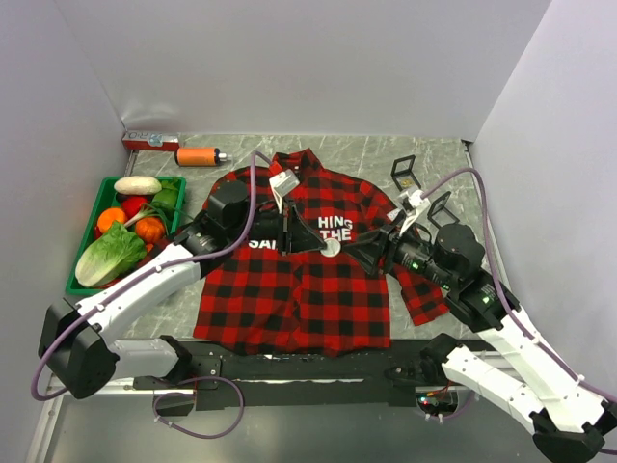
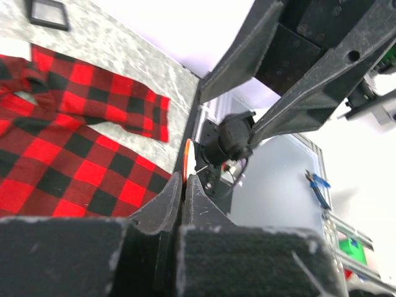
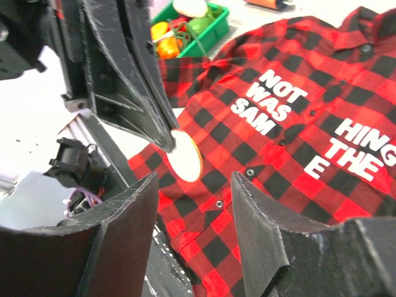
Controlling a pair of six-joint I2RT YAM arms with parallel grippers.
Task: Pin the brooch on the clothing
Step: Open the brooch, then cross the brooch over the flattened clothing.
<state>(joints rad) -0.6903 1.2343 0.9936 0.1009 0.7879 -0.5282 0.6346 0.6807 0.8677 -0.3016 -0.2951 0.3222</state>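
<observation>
Pressed together, my left gripper (image 1: pixel 321 241) pinches the brooch (image 3: pixel 184 155), a round disc with a pale face and an orange rim, by its edge over the chest of the clothing (image 1: pixel 289 289). My right gripper (image 3: pixel 195 207) stands spread with nothing between its fingers, facing the disc. The clothing, a red-and-black plaid shirt with white block letters, lies flat at the centre of the top view, collar toward the upper edge.

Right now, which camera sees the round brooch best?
The right wrist view: the brooch faces it, a pale disc with an orange rim. The left wrist view catches only its thin edge; the top view, a tiny white dot.
</observation>
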